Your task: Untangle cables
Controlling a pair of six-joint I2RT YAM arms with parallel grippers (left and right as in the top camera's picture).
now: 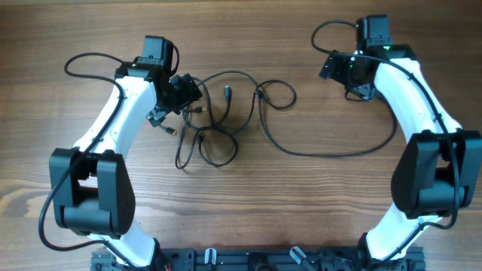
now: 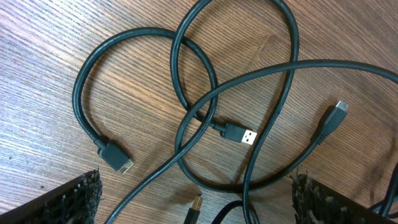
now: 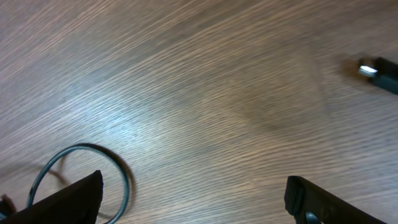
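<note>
ok so the cables (image 1: 213,129) are lying on the wooden table (image 1: 301,218), left of center & a bit toward the far side, in loose overlapping loops, not rly a tight knot. 1 long cord (image 1: 316,155) is curving out of the bunch to the right in a big arc toward the near side, then running up to the right arm (image 1: 422,113) & going out of sight behind it. The left gripper (image 1: 181,94) is hanging over the left edge of the bunch w/ its jaws spread wide and nothing clamped. Whether it's touching a cord, can't tell from above. From the left wrist cam both fingers (image 2: 74,199) are sitting at the bottom corners and the cords are lying on the wood between and beyond them, crossing over each other a few times. 4 plug ends are showing there: a flat USB plug (image 2: 245,135) in the middle of the crossing loops, a chunkier plug (image 2: 116,158) to its left, a small plug (image 2: 333,115) to the right & a gold-tipped plug (image 2: 194,205) peeking in at the bottom. The right gripper (image 1: 331,66) is hovering at the far right, well apart from the bunch, jaws also wide, gripping nothing, w/ a loop of cord just inside the left finger & otherwise bare wood between them. Its cam is catching 1 silver-tipped plug end (image 3: 376,70) at the edge, idk which cord.
</note>
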